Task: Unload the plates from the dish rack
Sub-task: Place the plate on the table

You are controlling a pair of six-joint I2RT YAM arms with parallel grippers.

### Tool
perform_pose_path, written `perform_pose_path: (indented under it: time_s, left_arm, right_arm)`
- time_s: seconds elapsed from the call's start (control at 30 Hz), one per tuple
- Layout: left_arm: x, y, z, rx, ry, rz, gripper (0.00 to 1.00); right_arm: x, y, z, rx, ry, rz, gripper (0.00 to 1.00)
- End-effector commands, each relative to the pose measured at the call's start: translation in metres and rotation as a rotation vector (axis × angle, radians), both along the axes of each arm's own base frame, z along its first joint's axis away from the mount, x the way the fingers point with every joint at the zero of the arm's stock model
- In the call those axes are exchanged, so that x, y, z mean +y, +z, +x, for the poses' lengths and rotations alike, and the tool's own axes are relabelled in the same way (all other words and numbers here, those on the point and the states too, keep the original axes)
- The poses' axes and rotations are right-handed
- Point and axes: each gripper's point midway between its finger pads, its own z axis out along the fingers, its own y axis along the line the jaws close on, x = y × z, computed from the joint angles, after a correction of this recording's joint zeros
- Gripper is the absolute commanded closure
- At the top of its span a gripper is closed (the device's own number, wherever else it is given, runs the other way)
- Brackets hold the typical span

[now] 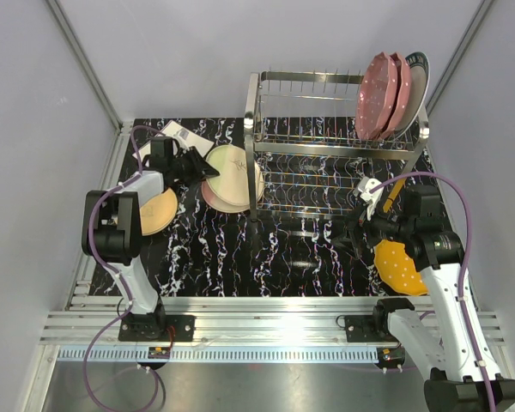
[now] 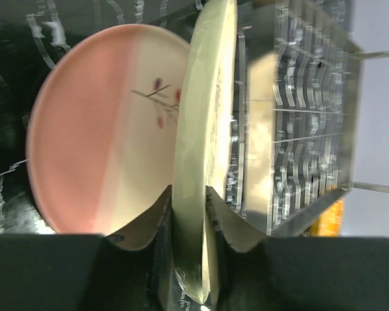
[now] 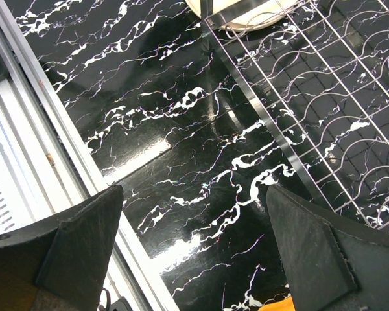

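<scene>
From above, the left tool (image 1: 208, 169) is at the edge of a green plate (image 1: 236, 167) lying over a pink plate (image 1: 216, 196) on the surface (image 1: 283, 249), beside the rack (image 1: 326, 142), where dotted plates (image 1: 379, 94) stand at the right end. The left wrist view shows its fingers (image 2: 149, 220) clamped on the green plate's rim. The right wrist view shows the right tool (image 3: 194, 246) gaping wide, empty, above the surface beside the rack.

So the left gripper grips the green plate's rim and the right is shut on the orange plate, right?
No: the right gripper is open and empty, per the right wrist view; the orange plate lies apart from it. The left gripper does grip the rim of the green plate.
</scene>
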Motion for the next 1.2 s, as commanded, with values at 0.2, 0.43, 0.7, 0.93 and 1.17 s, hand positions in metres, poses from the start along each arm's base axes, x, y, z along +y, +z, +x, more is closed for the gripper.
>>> perform_pose_path:
  time_s: [0.2, 0.43, 0.7, 0.93, 1.17]
  left_arm:
    - [0.006, -0.009, -0.002, 0.0, -0.007, 0.106, 0.51]
    - [0.008, -0.017, -0.005, 0.017, -0.011, 0.191, 0.41]
    - [0.021, -0.029, -0.004, 0.048, 0.031, 0.339, 0.29]
    - [0.038, -0.023, 0.0, 0.037, 0.07, 0.462, 0.25]
    - [0.046, 0.02, 0.005, -0.07, 0.086, 0.52, 0.24]
  right_arm:
    - [-0.004, 0.004, 0.007, -0.043, -0.02, -0.012, 0.0]
    - [-0.004, 0.005, 0.007, -0.049, -0.022, -0.014, 0.0]
    - [-0.004, 0.005, 0.007, -0.05, -0.022, -0.015, 0.0]
    - [-0.004, 0.005, 0.006, -0.05, -0.022, -0.014, 0.0]
    - [-0.006, 0.004, 0.007, -0.053, -0.028, -0.019, 0.0]
